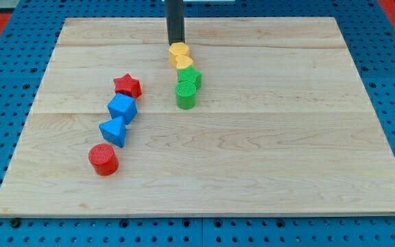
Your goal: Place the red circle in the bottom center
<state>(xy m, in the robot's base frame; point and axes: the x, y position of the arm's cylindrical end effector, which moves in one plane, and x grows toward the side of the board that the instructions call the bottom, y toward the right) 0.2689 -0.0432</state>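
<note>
My tip [175, 44] is a plain dark rod, so it has no fingers to open and holds nothing. It sits near the view's top, just behind the yellow plastic hexagon block [180, 51]. Below that come another yellow block [183, 63], a green star block [190, 76] and a green round block [186, 95]. The red round plastic block [103, 159] is far off, low on the view's left of the wooden board [286, 151], just below the blue triangle block [114, 130]. I think a straight path could knock the blue blocks or the red star [127, 85].
</note>
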